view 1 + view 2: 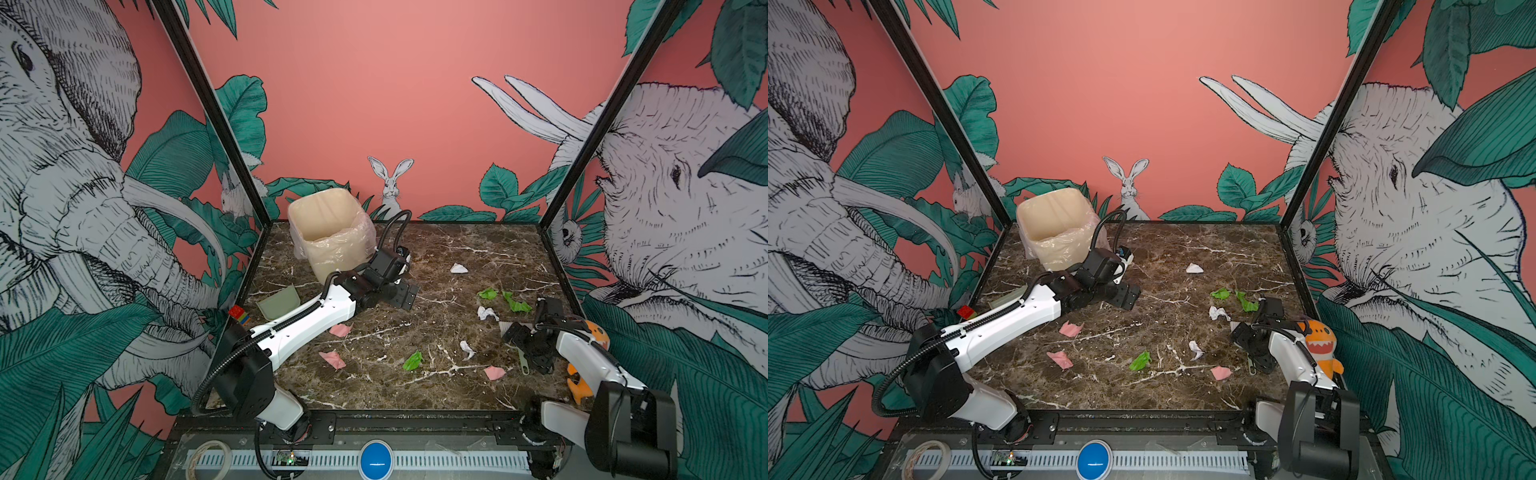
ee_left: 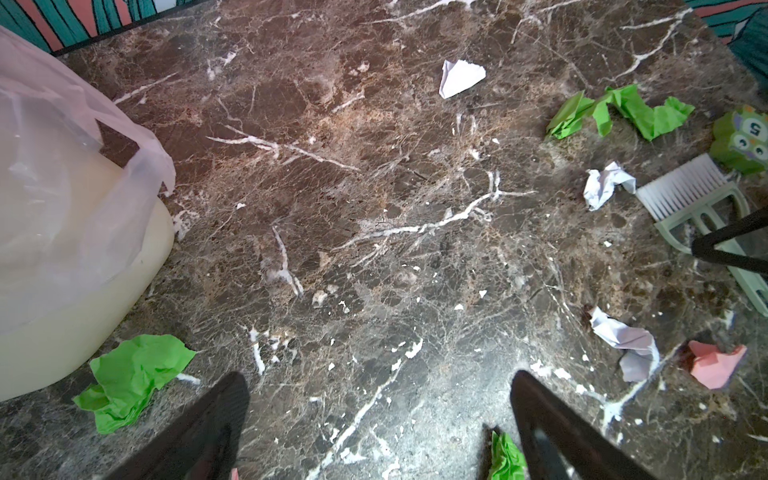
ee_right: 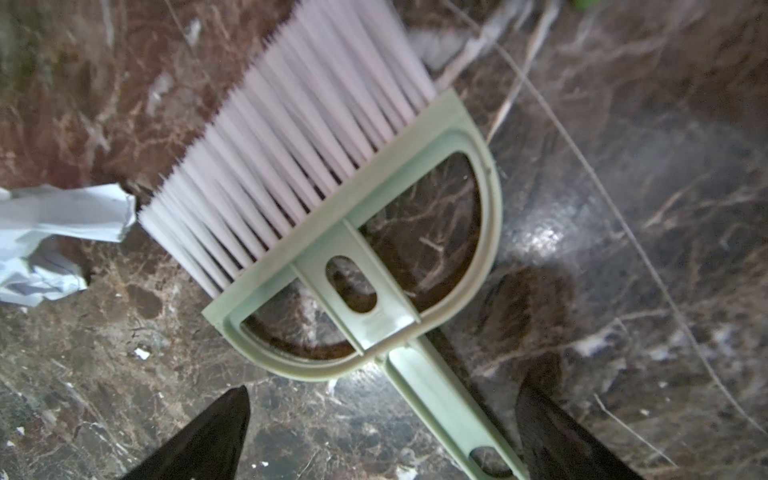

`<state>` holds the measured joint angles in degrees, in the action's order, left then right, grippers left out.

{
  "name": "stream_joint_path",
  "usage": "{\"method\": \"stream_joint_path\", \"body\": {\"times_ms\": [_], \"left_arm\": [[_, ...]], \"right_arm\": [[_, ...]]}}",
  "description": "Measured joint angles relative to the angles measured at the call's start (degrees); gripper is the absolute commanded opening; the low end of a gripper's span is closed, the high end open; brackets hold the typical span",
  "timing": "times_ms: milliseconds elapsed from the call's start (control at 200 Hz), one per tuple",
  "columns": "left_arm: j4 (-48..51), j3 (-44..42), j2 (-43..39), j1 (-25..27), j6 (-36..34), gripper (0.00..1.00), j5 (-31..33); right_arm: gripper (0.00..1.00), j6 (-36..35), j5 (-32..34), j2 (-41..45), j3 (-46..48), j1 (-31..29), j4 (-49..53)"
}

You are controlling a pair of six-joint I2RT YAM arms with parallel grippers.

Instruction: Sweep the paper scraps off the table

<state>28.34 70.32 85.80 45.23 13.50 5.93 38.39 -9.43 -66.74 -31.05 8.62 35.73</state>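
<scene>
Paper scraps lie scattered over the dark marble table [image 1: 415, 249]: green ones [image 1: 488, 294] [image 1: 412, 360], pink ones [image 1: 340, 330] [image 1: 494, 372] and white ones [image 1: 459, 268] [image 1: 487, 313]. My left gripper [image 1: 405, 297] hangs open over bare table right of the bin, nothing between its fingers [image 2: 378, 374]. My right gripper [image 1: 525, 349] is open at the right side, just above a pale green brush [image 3: 353, 232] with white bristles. The brush handle [image 3: 449, 407] runs between the open fingers, nearer one of them, ungripped. A white scrap [image 3: 54, 232] lies by the bristles.
A cream bin [image 1: 332, 232] with a plastic liner stands at the back left. A pale green dustpan [image 1: 279, 302] sits at the left edge beside a coloured cube [image 1: 239, 314]. An orange plush toy [image 1: 1318, 336] stands by the right arm, and a green owl block [image 2: 742, 141] near the brush.
</scene>
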Motion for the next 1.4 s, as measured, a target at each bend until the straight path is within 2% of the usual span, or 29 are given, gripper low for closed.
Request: {"method": "stream_joint_path", "body": {"times_ms": [170, 340, 480, 595, 825, 1010, 1136, 1321, 1401], "left_arm": [[-0.1, -0.7, 0.0, 0.0, 0.0, 1.00, 0.3], [-0.7, -0.7, 0.0, 0.0, 0.1, 0.99, 0.7], [-0.9, -0.7, 0.0, 0.0, 0.1, 0.99, 0.9], [-0.9, -0.7, 0.0, 0.0, 0.2, 0.99, 1.0], [-0.9, -1.3, 0.0, 0.0, 0.2, 1.00, 1.2], [-0.9, -1.6, -0.1, 0.0, 0.2, 0.99, 1.9], [-0.8, -1.9, -0.3, 0.0, 0.2, 1.00, 2.1], [-0.9, -1.9, -0.4, 0.0, 0.2, 1.00, 2.3], [-0.8, -1.9, -0.4, 0.0, 0.2, 0.99, 2.3]], "right_arm": [[0.99, 0.0, -2.5, 0.9, 0.5, -0.7, -1.1], [0.99, 0.9, -4.7, 1.2, 0.6, -4.6, -1.2], [0.99, 1.0, -4.1, 0.3, -0.2, -8.8, -0.3], [0.98, 0.5, -0.3, -1.9, -2.3, -10.8, 3.5], [0.70, 0.0, 5.6, -3.7, -3.5, -10.9, 7.6], [0.53, -0.1, 6.9, -4.2, -3.0, -10.9, 7.5], [0.37, -0.4, 7.1, -4.3, -2.4, -10.9, 6.6], [0.34, -0.8, 7.1, -5.2, -2.2, -11.0, 6.0], [0.29, -1.1, 7.3, -5.3, -2.2, -11.0, 6.0]]}}
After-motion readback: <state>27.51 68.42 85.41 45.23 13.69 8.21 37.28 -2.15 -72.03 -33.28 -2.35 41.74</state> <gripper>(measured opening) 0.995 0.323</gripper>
